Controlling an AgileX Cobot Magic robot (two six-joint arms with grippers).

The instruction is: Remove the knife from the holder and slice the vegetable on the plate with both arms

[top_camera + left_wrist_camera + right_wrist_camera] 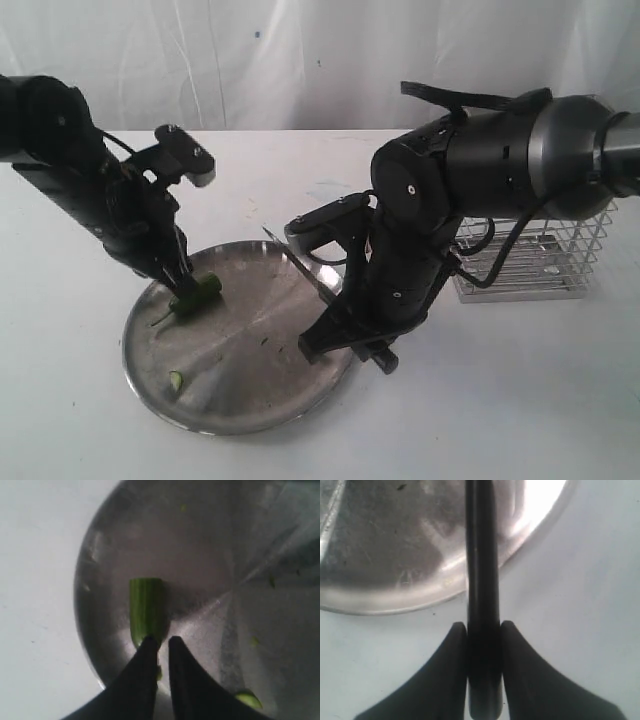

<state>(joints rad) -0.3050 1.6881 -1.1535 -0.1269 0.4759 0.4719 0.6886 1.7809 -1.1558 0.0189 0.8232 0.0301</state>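
Observation:
The steel plate lies in the middle of the table. On its left part rests the green vegetable, its thin stem trailing toward the rim. My left gripper is opening over the vegetable's narrow end; in the left wrist view the vegetable sticks out past the nearly closed fingertips over the plate. My right gripper is shut on the black knife, blade raised over the plate's right side. In the right wrist view the knife handle runs between the fingers across the plate's rim.
The silver wire holder stands on the table at the right, behind my right arm. A loose green slice lies near the plate's front left rim, and it also shows as the slice in the left wrist view. White cloth hangs behind the table.

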